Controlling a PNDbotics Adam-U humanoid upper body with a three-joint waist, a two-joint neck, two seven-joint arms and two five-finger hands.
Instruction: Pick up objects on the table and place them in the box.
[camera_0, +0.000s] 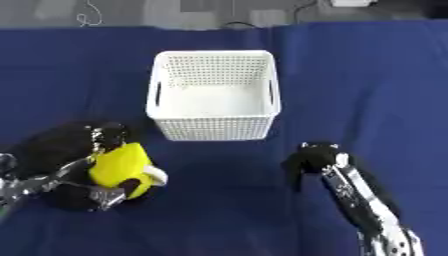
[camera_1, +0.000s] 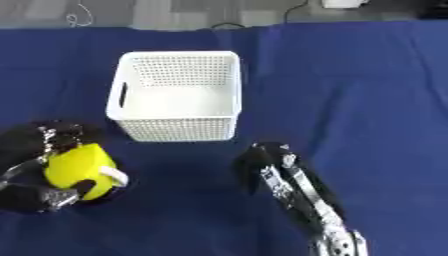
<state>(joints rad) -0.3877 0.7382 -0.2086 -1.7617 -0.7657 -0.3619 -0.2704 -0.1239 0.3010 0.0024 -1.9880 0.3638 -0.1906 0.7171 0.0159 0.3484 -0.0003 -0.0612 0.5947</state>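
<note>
Left hand (camera_0: 83, 172) is wrapped round the yellow thing (camera_0: 121, 165) at lower left — could slip before the basket (camera_0: 213, 127). Right hand (camera_0: 308, 160) is curled, empty.

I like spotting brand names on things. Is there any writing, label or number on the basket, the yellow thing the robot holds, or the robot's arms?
None can be read.
White basket: plain perforated walls, no label showing.
Yellow object held in the left hand: plain yellow with a white part, no print visible.
Right hand and its arm: black and silver, no marking legible.
Blue table cloth: plain.
</note>
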